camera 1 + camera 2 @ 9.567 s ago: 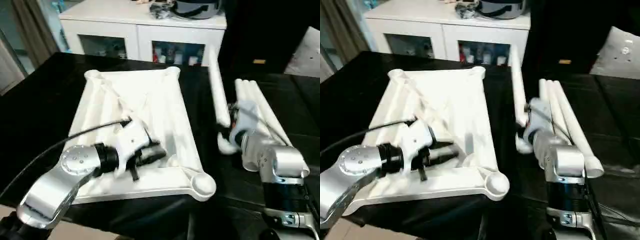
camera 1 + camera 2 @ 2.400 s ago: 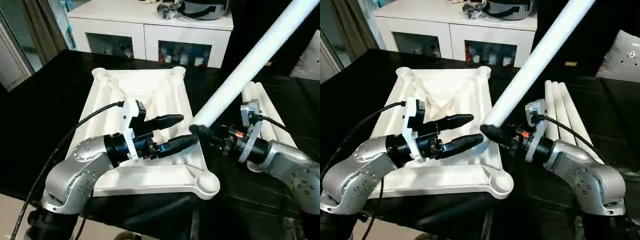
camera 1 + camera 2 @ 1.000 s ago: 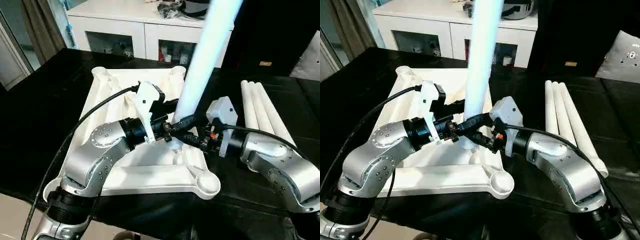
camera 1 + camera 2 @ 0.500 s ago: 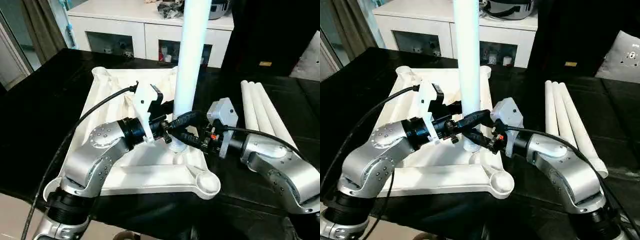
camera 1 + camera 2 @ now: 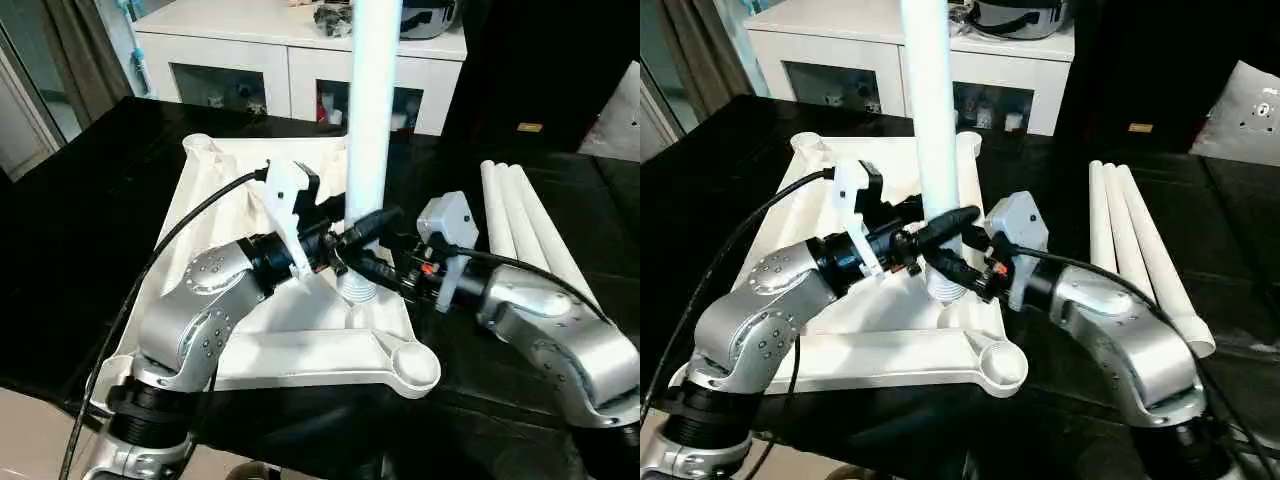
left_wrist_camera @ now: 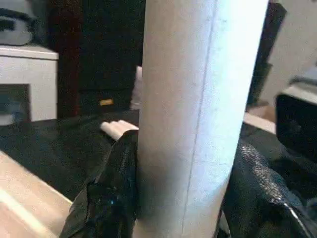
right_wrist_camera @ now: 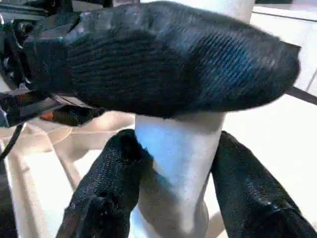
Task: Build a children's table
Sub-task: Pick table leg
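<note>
Leg [image 5: 372,110] stands upright on the upturned tabletop [image 5: 215,200], threaded foot near its right edge, both grippers clamped on it — left gripper [image 5: 350,232] above right gripper [image 5: 362,268]. Risk: crossed fingers fouling, or a tilted leg cross-threading. Right wrist view shows both grips stacked; head views show three spare legs [image 5: 1130,250] alongside

The leg [image 5: 372,120], which lies beside the other legs at the right of the frame at first, now stands upright at frame centre, its ribbed lower end over the upturned table top [image 5: 225,190]. A moment earlier it slants toward the upper right. The left end effector [image 5: 358,228], earlier over the top alone, now clasps the leg just above the right end effector [image 5: 952,266].
</note>
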